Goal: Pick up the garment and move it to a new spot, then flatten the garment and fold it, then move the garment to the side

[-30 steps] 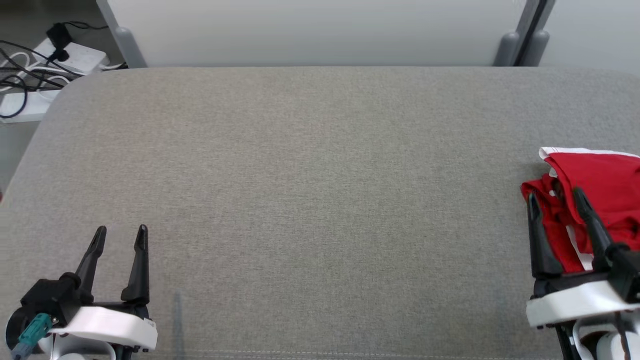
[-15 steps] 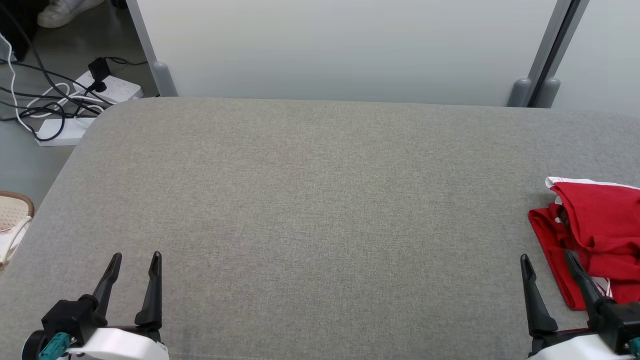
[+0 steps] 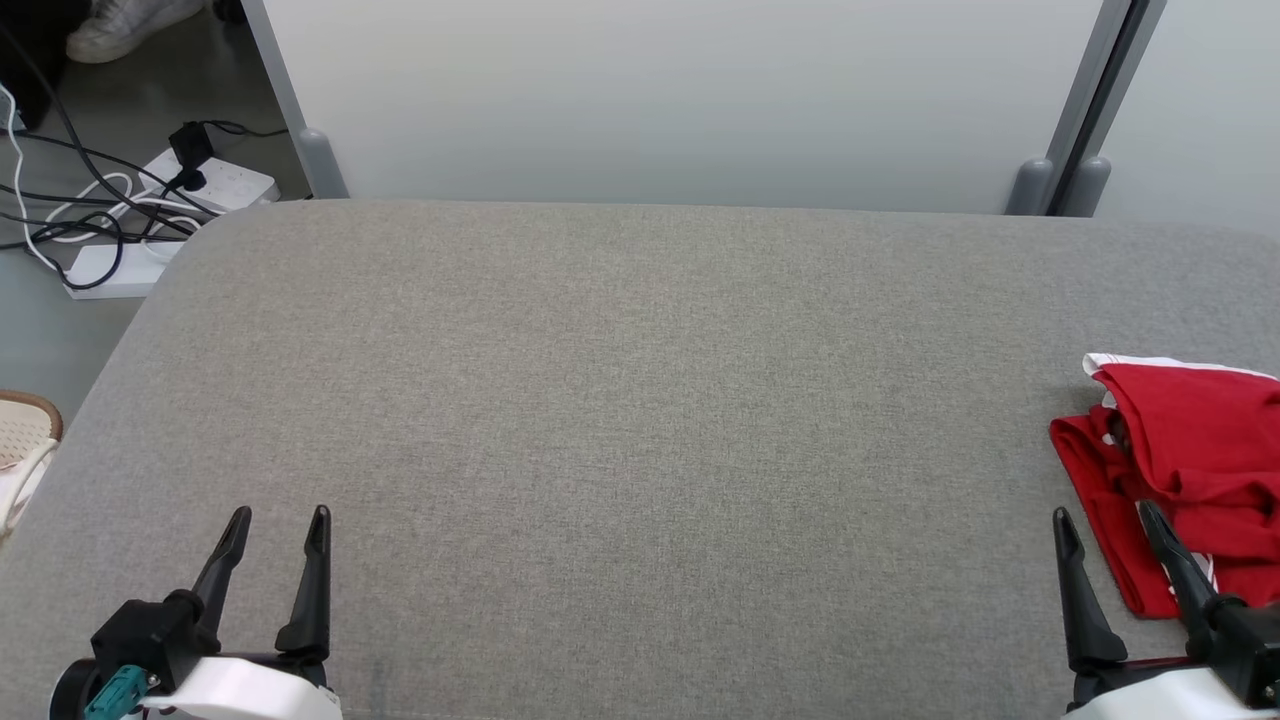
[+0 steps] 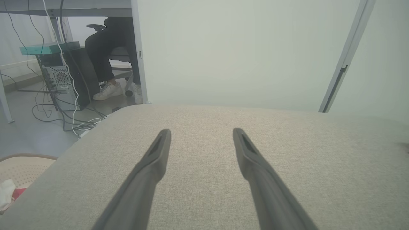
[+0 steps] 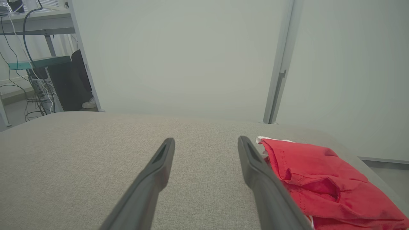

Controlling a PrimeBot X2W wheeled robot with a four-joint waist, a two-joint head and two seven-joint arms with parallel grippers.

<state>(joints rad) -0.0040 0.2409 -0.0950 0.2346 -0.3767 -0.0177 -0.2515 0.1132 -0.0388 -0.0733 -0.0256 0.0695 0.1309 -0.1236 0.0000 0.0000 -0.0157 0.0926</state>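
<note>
Surface first: a broad grey fabric pad (image 3: 640, 400) with rounded far corners and a fine, even weave, running nearly the full width of my head view.

Garment (image 3: 1190, 440) — red with a white trim, folded in a low bundle at the right end of the pad, cut off by the head view's right border.

Right gripper (image 3: 1106, 510): low at the near right, jaws spread wide, nothing between them. From the right wrist view the red cloth lies just beside the outer finger, on its right; I cannot tell whether finger and cloth touch.

Left gripper (image 3: 281, 512): near left corner, well apart from the garment, jaws likewise wide and holding nothing, over bare pad.

Room: pale partition panels (image 3: 680, 100) stand directly behind the far edge, joined by a grey post (image 3: 1085, 100). Off the far left corner, on the grey floor (image 3: 40, 340), a white power strip (image 3: 215, 180) sits in a tangle of black and white cables (image 3: 60, 200). A white shoe (image 3: 130, 22) shows at the top left; the left wrist view gives me a seated person (image 4: 102, 51) beside a computer tower (image 4: 57, 80). A cream perforated basket (image 3: 25, 430) stands by the pad's left side — something white and red inside, too small to identify.
</note>
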